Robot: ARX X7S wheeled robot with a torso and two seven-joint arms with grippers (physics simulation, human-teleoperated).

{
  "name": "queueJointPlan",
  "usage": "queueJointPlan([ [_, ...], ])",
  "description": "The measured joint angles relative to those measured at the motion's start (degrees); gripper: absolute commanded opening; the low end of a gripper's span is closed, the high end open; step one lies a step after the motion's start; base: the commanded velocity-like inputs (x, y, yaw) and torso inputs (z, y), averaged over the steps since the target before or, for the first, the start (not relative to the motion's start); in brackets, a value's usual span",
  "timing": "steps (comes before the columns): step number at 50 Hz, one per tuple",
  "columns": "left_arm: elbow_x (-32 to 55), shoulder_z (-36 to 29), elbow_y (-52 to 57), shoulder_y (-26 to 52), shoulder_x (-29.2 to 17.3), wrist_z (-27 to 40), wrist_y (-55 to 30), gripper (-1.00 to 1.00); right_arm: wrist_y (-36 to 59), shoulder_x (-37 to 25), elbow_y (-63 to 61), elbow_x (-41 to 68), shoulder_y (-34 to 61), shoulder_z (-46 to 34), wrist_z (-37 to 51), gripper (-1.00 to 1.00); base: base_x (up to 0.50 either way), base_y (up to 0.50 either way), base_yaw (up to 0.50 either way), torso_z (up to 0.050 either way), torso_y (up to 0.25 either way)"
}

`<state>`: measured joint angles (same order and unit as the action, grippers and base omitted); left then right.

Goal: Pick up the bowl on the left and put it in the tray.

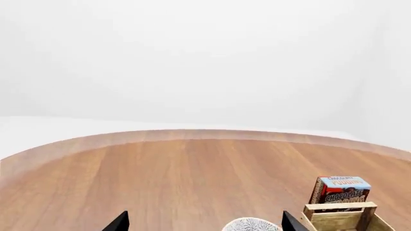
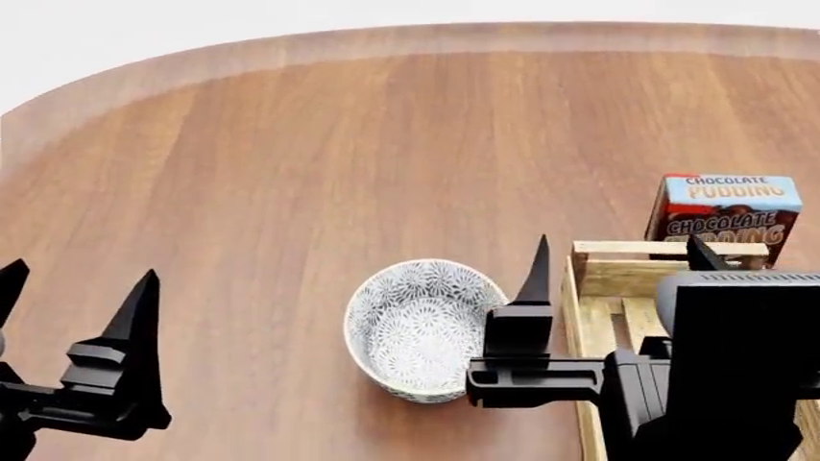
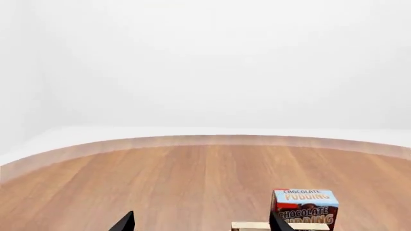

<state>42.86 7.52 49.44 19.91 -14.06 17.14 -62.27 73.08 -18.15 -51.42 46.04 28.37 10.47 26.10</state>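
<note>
In the head view the bowl [image 2: 423, 329], white with a fine grey-blue floral pattern, stands upright on the wooden table. The tray [image 2: 615, 277], a light-wood crate, lies just to its right, largely hidden behind my right arm. My right gripper [image 2: 619, 248] is open above the tray's near end, with one finger [image 2: 536, 274] beside the bowl's right rim. My left gripper [image 2: 80, 279] is open at the lower left, well apart from the bowl. In the left wrist view only the bowl's rim [image 1: 251, 225] shows, between the open fingertips of the left gripper [image 1: 204, 221], with the tray's corner [image 1: 340, 216] beside it. The right gripper [image 3: 201, 221] holds nothing.
A brown chocolate pudding box [image 2: 724, 206] stands upright just beyond the tray's far end, also seen as the pudding box [image 1: 340, 190] and the pudding box [image 3: 307, 207] from the wrists. The table's curved far edge [image 2: 384, 38] runs across the back. Bare wood lies left of the bowl.
</note>
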Motion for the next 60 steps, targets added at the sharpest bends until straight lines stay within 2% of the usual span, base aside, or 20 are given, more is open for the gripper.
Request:
queueJointPlan([
  [52, 0.2, -1.9, -0.7, -1.4, -1.5, 1.3, 3.3, 1.00, -4.4, -2.0, 1.6, -0.3, -2.0, -2.2, 0.8, 1.00, 0.00, 0.00, 0.00, 0.000, -0.250],
  [60, -0.1, -2.3, -1.1, -1.6, -1.7, 1.9, 3.7, 1.00, -6.5, -4.6, 2.3, -3.3, -1.3, -7.3, -0.7, 1.00, 0.00, 0.00, 0.00, 0.000, -0.021],
])
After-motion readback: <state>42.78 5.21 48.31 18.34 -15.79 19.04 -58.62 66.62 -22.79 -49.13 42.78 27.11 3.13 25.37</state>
